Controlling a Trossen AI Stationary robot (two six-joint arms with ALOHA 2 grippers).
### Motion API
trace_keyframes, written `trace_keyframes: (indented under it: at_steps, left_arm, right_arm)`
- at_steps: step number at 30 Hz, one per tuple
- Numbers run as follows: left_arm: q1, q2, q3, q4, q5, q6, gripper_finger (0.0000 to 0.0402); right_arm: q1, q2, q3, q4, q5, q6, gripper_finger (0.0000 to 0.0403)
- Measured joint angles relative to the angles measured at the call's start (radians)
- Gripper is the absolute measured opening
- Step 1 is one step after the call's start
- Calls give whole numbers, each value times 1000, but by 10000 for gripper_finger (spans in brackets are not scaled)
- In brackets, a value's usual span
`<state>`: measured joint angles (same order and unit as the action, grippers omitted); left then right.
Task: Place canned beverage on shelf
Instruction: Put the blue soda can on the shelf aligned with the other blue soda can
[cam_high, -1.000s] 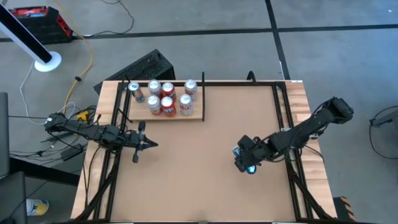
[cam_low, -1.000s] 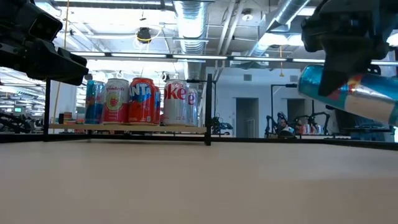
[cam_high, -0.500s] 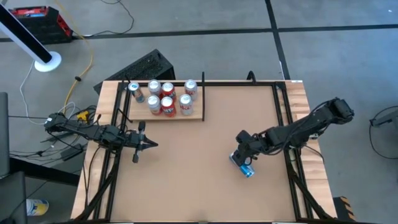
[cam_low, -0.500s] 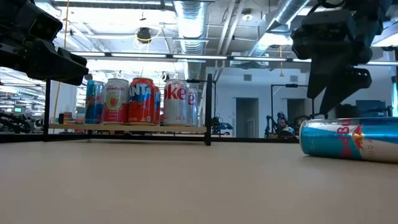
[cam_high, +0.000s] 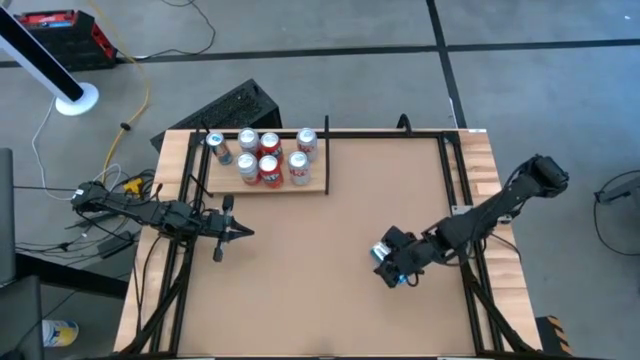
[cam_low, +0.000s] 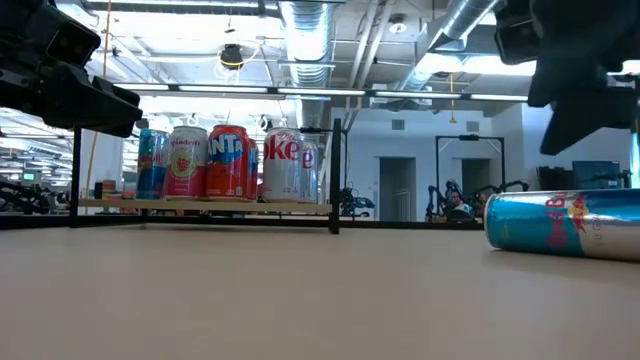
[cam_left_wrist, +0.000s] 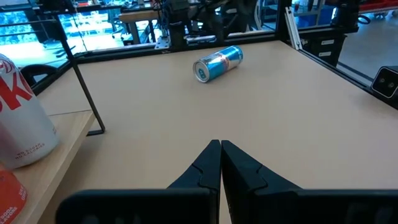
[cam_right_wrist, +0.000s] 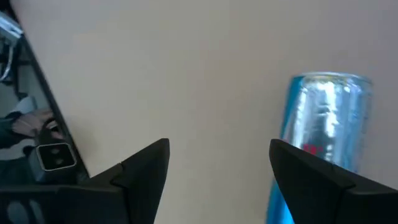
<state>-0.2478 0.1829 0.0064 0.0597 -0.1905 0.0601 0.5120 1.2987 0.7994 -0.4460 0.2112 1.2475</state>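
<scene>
Red can (cam_low: 229, 162) "NTA"; silver can (cam_low: 284, 164) "oke".

You have the shelf (cam_high: 262, 185) at the table's (cam_high: 320, 310) far left corner, seven cans (cam_high: 268, 154) standing upright on it in a cluster. The left gripper (cam_high: 246, 233) sits near the table's left edge, just in front of the shelf, fingers together. A loose can (cam_low: 560, 222) lies on its side on the table's right half, well apart from the shelf. The right gripper (cam_high: 392, 270) hangs directly above that can, fingers spread, not touching it.
</scene>
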Motion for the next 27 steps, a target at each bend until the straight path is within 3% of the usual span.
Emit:
trace_keyframes:
  at_steps: [12,18,27]
  left_arm:
    - [0,0,0,0,0,0,0]
    - [0,0,0,0,0,0,0]
    - [0,0,0,0,0,0,0]
  right_arm:
    - [42,21,85,-125,-55,81,301]
    - [6,54,104,-331,-56,122,301]
    - [-64,199,103,-385,-58,42,302]
